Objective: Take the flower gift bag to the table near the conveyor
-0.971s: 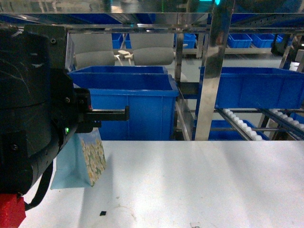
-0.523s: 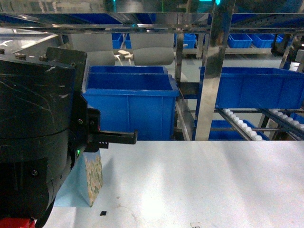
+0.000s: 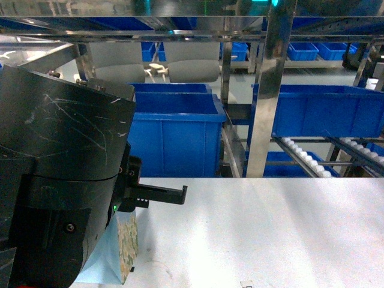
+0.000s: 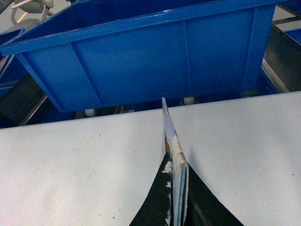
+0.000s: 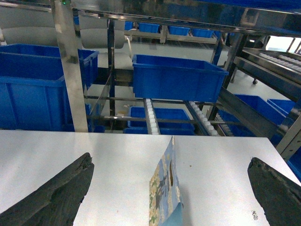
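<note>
In the left wrist view my left gripper point(image 4: 175, 162) is shut on the thin top edge of a flower gift bag point(image 4: 169, 134), seen edge-on above the grey table point(image 4: 84, 160). The head view shows that bag point(image 3: 127, 241) under the big black left arm point(image 3: 60, 180) at the lower left; its bottom is just inside the frame. In the right wrist view a flower gift bag point(image 5: 163, 193) with an oval handle hole stands on the table point(image 5: 221, 160). My right gripper point(image 5: 170, 161) is open, its fingers far apart on either side and not touching it. The conveyor point(image 3: 306, 159) lies behind the table.
Blue plastic bins point(image 3: 174, 129) sit on the steel rack just past the table's far edge, with a steel upright point(image 3: 264, 108) between them. White roller rows point(image 5: 150, 113) slope toward the table. A small dark speck point(image 5: 254, 215) lies on the tabletop.
My left arm has swung right and closer to the head camera, filling more of the left side. The bag it holds has moved right and lower in the head view.
</note>
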Available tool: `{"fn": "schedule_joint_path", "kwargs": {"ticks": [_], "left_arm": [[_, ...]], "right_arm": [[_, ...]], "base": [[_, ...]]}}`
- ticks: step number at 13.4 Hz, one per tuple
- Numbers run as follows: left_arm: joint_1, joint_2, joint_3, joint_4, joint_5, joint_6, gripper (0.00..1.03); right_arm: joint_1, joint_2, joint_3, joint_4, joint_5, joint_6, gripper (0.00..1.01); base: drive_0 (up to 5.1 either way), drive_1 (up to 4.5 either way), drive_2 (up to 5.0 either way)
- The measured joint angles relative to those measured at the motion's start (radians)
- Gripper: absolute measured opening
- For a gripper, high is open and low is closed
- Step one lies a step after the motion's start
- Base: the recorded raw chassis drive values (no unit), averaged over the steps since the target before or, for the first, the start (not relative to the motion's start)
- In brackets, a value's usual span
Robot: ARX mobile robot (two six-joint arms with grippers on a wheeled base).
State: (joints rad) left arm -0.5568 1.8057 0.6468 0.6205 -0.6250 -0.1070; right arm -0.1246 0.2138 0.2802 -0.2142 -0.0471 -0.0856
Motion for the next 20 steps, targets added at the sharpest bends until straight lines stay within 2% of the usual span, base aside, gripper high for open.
{"fn": "schedule_joint_path", "kwargs": {"ticks": [1,5,6,12,13,14,16,20], "left_arm": [[-0.008,-0.015,0.000,-0.035,-0.002,-0.015,0.02],[-0.032,-0.084,-0.011,-0.169,0.006,-0.024,0.02],[-0.031,-0.089,-0.019,-0.178,0.014,-0.026,0.09],[-0.032,-0.192,-0.053,-0.233,0.015,-0.025,0.83],[-0.027,-0.211,-0.061,-0.240,0.015,-0.025,0.94],[-0.019,-0.236,-0.070,-0.243,0.021,-0.025,0.99],[0.001,-0.294,-0.082,-0.224,0.050,-0.015,0.98],[0.083,-0.378,-0.136,-0.203,0.113,0.047,0.98]], "right_arm": [[0.000,0.000,0.000,0.000,0.000,0.000,0.98],[0.000,0.000,0.000,0.000,0.000,0.001,0.98],[0.000,0.000,0.000,0.000,0.000,0.003,0.98],[0.000,0.000,0.000,0.000,0.000,0.004,0.98],[0.000,0.000,0.000,0.000,0.000,0.004,0.98],[0.000,0.000,0.000,0.000,0.000,0.004,0.98],[0.000,0.000,0.000,0.000,0.000,0.004,0.98],[0.000,0.000,0.000,0.000,0.000,0.004,0.98]], "base": [[0.0,0.00,0.0],[0.0,0.00,0.0],[0.0,0.00,0.0],[0.0,0.00,0.0],[0.0,0.00,0.0],[0.0,0.00,0.0],[0.0,0.00,0.0],[0.0,0.00,0.0]]}}
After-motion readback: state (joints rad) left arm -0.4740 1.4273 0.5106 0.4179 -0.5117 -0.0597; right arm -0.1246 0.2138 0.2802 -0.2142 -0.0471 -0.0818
